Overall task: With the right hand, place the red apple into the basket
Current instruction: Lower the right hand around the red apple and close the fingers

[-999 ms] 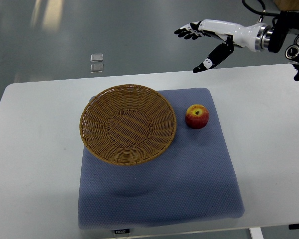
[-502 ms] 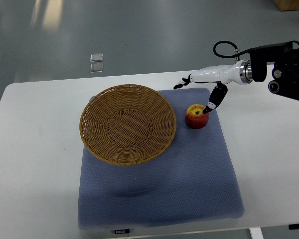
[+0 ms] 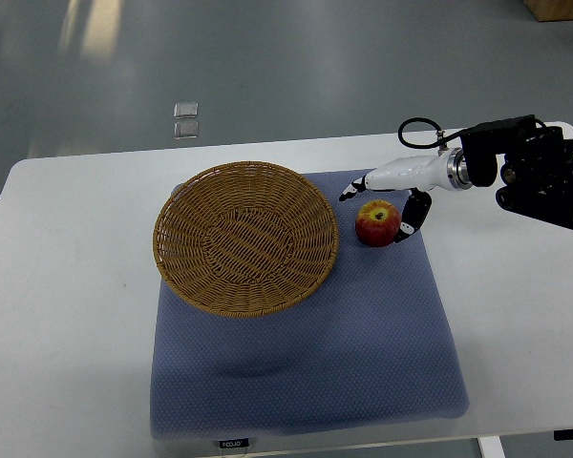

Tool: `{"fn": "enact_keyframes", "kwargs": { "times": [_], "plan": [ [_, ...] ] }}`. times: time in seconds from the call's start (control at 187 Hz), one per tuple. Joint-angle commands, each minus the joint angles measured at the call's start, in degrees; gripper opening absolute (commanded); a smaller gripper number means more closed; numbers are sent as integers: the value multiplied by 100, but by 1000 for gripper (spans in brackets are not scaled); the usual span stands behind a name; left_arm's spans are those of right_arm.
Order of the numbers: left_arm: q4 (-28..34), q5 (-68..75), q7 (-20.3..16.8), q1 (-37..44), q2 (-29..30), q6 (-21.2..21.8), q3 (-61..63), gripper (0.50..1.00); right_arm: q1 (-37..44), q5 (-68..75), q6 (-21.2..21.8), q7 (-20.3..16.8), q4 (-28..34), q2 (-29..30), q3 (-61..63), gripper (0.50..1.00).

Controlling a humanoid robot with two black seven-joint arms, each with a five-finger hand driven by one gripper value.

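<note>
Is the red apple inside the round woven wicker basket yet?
No, the red apple sits on the blue cushioned mat, just right of the round woven wicker basket.

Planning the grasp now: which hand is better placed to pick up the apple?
The right hand: it is already around the red apple, fingers behind and thumb at its right side. No left arm is in view.

One camera looks steeply down onto the table.

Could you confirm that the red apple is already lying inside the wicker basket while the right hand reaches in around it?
Not quite: the red apple is not in the wicker basket. The top view shows it on the blue mat, just right of the basket's rim. The right hand does reach in around it.
</note>
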Motion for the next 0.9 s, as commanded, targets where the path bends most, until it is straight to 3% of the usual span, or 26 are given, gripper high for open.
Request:
{"fn": "enact_keyframes", "kwargs": {
  "times": [0.0,0.893],
  "plan": [
    [-3,0,0,0,0,0,0,1000,-99,-221,-8,-15,-233,84,22,921],
    [6,0,0,0,0,0,0,1000,-205,-283,-61,-24,-373,374,4,913]
  ]
}}
